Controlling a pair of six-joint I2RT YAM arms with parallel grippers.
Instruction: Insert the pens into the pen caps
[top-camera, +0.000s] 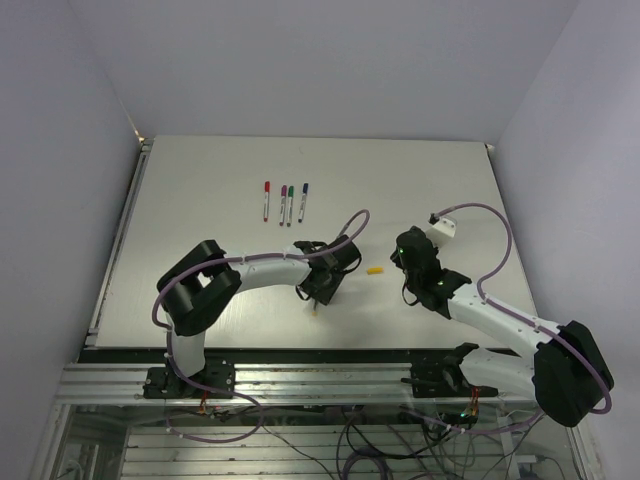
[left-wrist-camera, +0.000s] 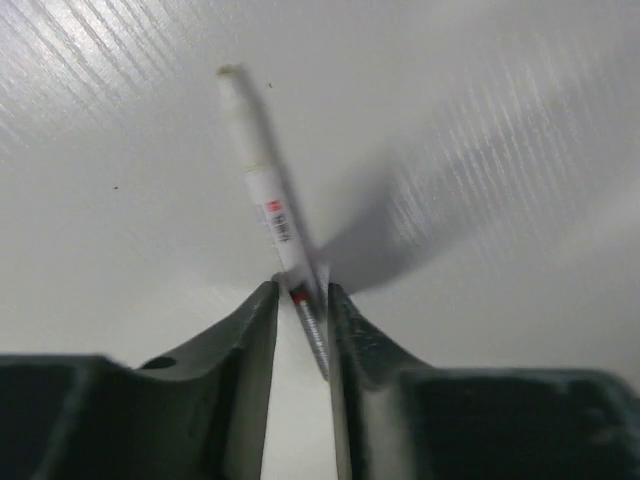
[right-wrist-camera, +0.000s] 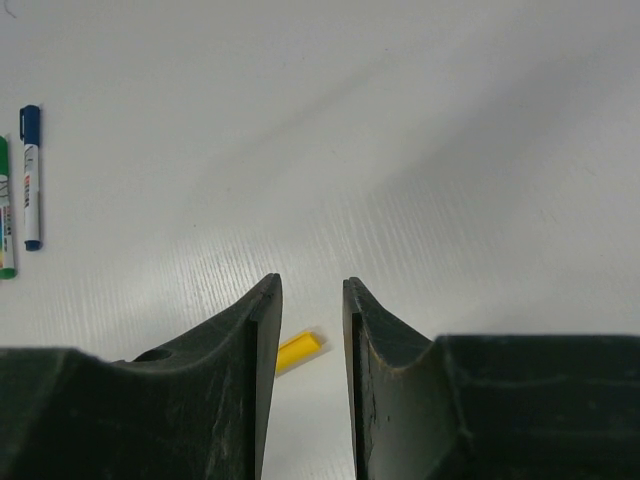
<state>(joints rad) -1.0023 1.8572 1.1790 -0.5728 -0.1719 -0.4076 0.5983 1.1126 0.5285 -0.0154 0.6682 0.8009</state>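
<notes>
A white pen (left-wrist-camera: 262, 180) with a pale yellow tip lies on the table (top-camera: 200, 200). Its rear end runs between the fingers of my left gripper (left-wrist-camera: 303, 290) (top-camera: 318, 292). The jaws stand narrow around it: the barrel rests against the right finger and a gap shows at the left finger. A yellow pen cap (right-wrist-camera: 298, 352) (top-camera: 375, 270) lies on the table under my right gripper (right-wrist-camera: 312, 285) (top-camera: 405, 262). That gripper is open and empty, and its left finger hides part of the cap.
Several capped pens lie in a row at the back: red (top-camera: 267, 200), purple (top-camera: 283, 203), green (top-camera: 290, 203) (right-wrist-camera: 5, 210) and blue (top-camera: 303, 199) (right-wrist-camera: 31, 180). A white block (top-camera: 445, 227) on a cable sits behind the right arm. Walls close in the table's sides.
</notes>
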